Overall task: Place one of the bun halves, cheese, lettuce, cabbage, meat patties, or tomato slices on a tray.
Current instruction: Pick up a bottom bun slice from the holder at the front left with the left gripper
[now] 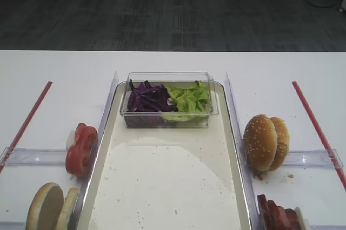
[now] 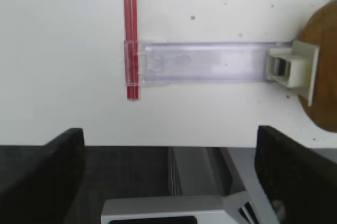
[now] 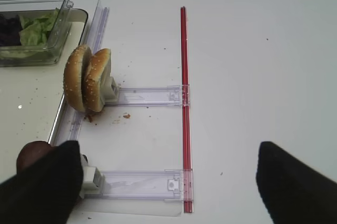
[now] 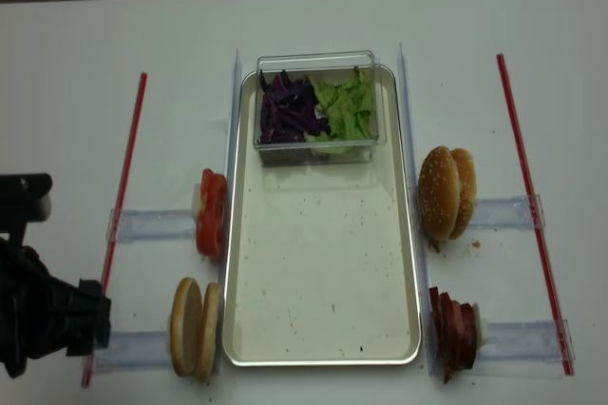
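- White desk (image 4: 313,15) fills both overhead views; dark carpeted floor lies beyond its far edge.
- No brand, label or readable writing shows on anything.
- Centred on the desk is the tray (image 4: 323,272), speckled and bare except for a clear plastic box (image 4: 318,144) at its far end holding purple cabbage (image 4: 285,112) on the left and green lettuce (image 4: 347,108) on the right.
- Left of the tray, tomato slices (image 4: 211,212) stand on edge, with the bun halves (image 4: 195,327) nearer the front.
- Right of the tray stand sesame-seeded bun pieces (image 4: 446,191) and, nearer the front, meat patties (image 4: 454,332).
- Only the realsense overhead view shows the left arm, at the front left edge; the other overhead view shows no arm.
- Left tool (image 2: 168,176): fingers spread wide, empty, over the desk's front edge beside a red strip (image 2: 130,29).
- Right tool (image 3: 168,182): fingers apart, empty, above the desk near the patties.
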